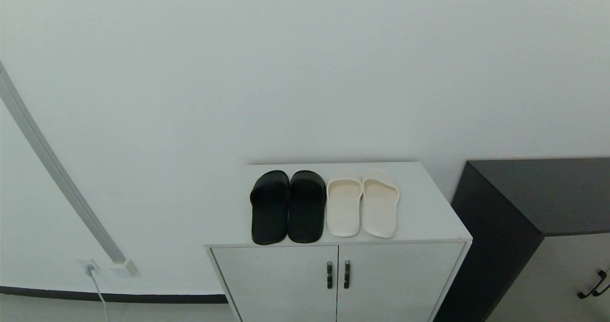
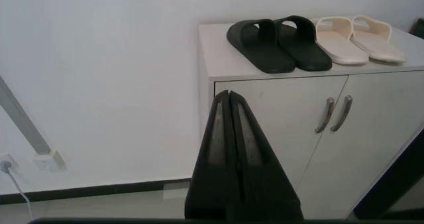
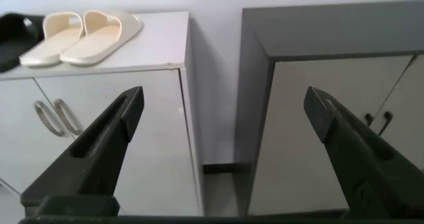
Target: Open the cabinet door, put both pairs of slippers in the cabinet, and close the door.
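One left hand (image 2: 229, 97), pinched tight

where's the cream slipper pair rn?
Head view: the cream pair sits atop the white cabinet, immediately right of the black pair, above the closed right door.

Matt rubbery black slippers (image 1: 305, 212); smooth cream slippers (image 1: 344, 210); smooth matt cabinet (image 1: 429, 212); metal handles (image 1: 329, 274)
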